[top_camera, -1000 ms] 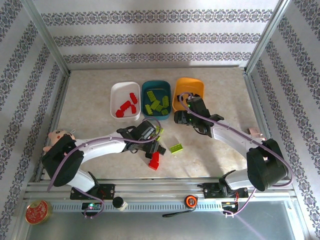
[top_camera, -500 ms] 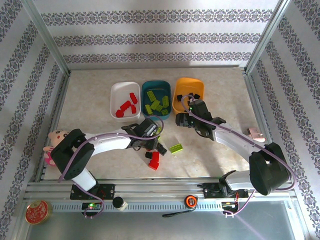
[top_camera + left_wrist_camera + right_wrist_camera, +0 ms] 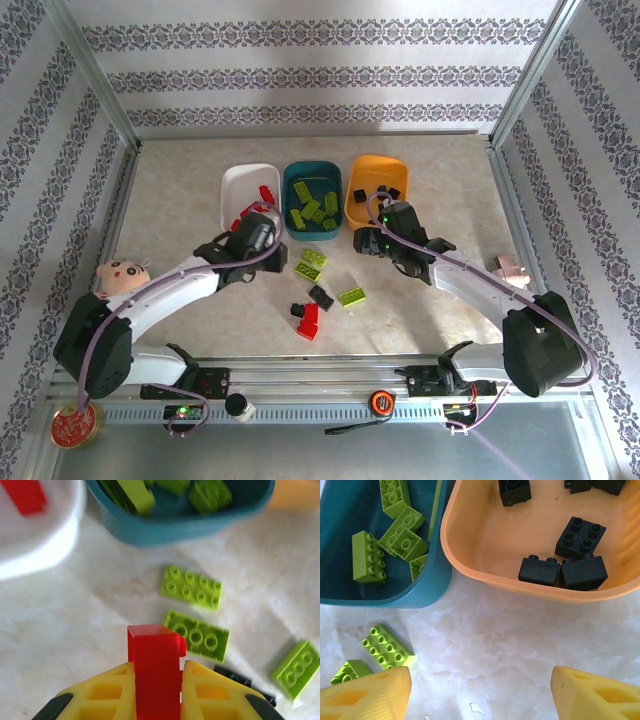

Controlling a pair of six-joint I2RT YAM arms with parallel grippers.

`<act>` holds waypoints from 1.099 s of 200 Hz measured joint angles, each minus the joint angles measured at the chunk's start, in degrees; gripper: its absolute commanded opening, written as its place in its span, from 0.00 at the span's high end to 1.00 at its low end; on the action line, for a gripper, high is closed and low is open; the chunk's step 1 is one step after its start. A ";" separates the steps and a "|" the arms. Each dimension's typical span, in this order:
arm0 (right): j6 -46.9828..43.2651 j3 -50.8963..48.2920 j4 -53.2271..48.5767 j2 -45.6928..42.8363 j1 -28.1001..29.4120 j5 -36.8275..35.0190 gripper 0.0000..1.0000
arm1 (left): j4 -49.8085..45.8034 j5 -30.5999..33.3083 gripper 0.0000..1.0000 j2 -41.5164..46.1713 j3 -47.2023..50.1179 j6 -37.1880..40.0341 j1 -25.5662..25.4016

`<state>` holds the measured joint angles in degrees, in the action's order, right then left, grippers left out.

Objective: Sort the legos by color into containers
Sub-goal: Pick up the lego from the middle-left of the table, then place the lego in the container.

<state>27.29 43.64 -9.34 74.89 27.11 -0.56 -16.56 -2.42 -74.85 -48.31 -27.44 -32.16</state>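
Desk point(image 3: 180, 190): pale marbled top carrying three tubs in a row, with loose legos on the near side of them.
White tub point(image 3: 232, 186): close ahead and to the left of the left pincer; red pieces point(image 3: 265, 193) lie in it.
Teal tub point(image 3: 325, 180): ahead of the left pincer and ahead-left of the right pincer; lime pieces point(image 3: 368, 557) inside.
Orange tub point(image 3: 490, 555): just ahead of the right pincer; black pieces point(image 3: 580, 532) inside.
Left pincer point(image 3: 156, 680): pinching a red brick point(image 3: 152, 655) upright between its yellow fingers, over the desk and short of the white tub.
Right pincer point(image 3: 480, 695): spread wide, nothing between the fingers, over bare desk.
Lime plates point(image 3: 191, 586): two studded flats on the desk just beyond the left pincer's tips, near each other, short of the teal tub.
Lime block point(image 3: 296, 667): on the desk, off to the left pincer's right.
Black brick point(image 3: 235, 677): on the desk, partly hidden behind the left pincer's right finger.
Loose red brick point(image 3: 309, 320): on the desk, behind both pincers, just beside a black piece.
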 measured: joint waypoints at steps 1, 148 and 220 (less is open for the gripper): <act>0.00 0.00 0.02 -0.04 0.00 0.00 0.26 | 0.00 0.09 0.83 0.09 -0.17 0.00 0.37; 1.36 -7.85 -0.46 -10.10 3.04 0.98 0.24 | 2.84 2.64 0.47 -30.10 -28.96 0.50 21.03; 0.87 -8.57 -1.11 -9.86 6.60 4.20 0.23 | 3.76 -3.13 0.13 -17.99 -23.82 -2.16 20.61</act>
<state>28.16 35.07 -10.46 65.04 33.71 3.64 -12.80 -5.54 -92.84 -72.14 -29.61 -11.55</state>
